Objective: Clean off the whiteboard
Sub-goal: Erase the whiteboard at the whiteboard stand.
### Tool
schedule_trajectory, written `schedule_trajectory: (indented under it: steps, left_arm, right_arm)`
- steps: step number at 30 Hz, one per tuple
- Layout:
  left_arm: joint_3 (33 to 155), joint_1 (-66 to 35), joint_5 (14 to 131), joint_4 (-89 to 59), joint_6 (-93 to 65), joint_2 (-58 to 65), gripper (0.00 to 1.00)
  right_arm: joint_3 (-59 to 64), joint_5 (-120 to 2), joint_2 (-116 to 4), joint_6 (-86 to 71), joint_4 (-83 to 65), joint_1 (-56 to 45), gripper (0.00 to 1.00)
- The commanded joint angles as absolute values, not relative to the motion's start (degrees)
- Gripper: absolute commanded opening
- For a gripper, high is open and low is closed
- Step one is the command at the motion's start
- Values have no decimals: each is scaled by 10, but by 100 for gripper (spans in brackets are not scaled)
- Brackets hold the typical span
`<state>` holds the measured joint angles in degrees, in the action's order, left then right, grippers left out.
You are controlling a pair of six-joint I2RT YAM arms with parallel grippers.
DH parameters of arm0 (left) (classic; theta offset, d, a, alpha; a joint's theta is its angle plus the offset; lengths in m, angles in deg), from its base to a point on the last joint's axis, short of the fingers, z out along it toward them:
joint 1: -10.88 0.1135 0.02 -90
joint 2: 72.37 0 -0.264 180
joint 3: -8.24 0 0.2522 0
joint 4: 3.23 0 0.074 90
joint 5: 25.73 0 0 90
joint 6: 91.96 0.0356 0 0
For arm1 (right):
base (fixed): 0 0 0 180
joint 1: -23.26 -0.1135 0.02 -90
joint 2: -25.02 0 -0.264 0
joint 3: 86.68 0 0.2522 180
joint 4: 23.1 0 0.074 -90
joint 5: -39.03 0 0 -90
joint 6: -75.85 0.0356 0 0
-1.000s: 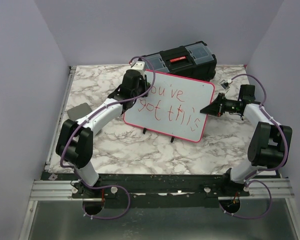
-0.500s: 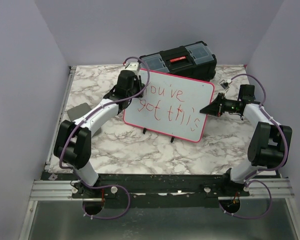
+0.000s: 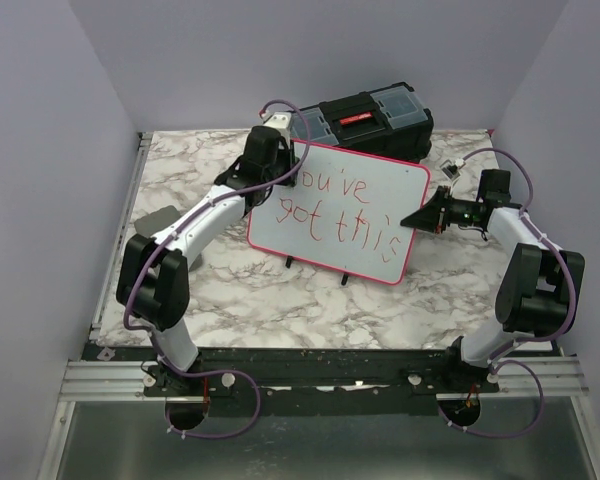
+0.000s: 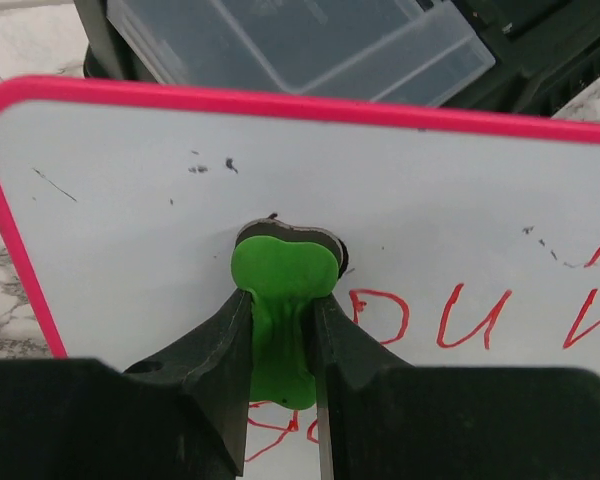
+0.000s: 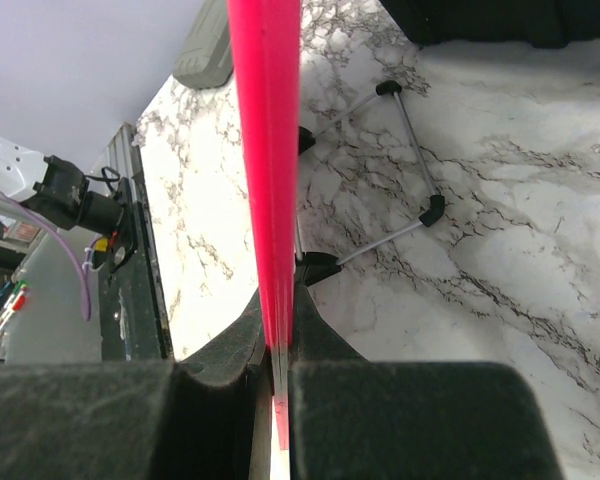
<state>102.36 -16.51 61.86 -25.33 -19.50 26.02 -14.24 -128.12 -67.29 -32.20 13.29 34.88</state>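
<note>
The whiteboard (image 3: 390,182), white with a pink-red rim, stands tilted on its small feet mid-table, with red handwriting across it. My left gripper (image 3: 283,182) is at the board's upper left corner, shut on a green eraser (image 4: 280,275). The eraser's dark head (image 4: 320,236) presses against the white face (image 4: 130,180), just left of the red letters (image 4: 430,315). My right gripper (image 3: 410,219) is shut on the board's right rim (image 5: 265,150), which runs straight between its fingers (image 5: 325,340).
A black toolbox (image 3: 365,118) with clear lid trays (image 4: 300,40) stands right behind the board. A small grey flat pad (image 3: 160,222) lies at the table's left side. The board's wire stand and black feet (image 5: 410,130) rest on the marble top behind it.
My left gripper swept left with the eraser, then came back up and right to the board's top left corner. The right gripper and the board have stayed put.
</note>
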Motion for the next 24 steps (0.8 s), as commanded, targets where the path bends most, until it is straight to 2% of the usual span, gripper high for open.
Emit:
schedule_trajectory:
  steps: [1, 11, 16, 24]
  left_arm:
    - [1045, -142, 623, -260, -215, 275, 0]
    - [910, -153, 643, -214, -226, 248, 0]
    - [935, -183, 666, -229, -219, 256, 0]
    - [1048, -168, 654, -266, -222, 282, 0]
  right_arm:
    - [-125, -1267, -669, -355, 119, 349, 1]
    - [-124, -1270, -673, -360, 124, 349, 1]
    - [-122, -1271, -675, -363, 128, 349, 1]
    - [-123, -1269, -672, -365, 129, 349, 1]
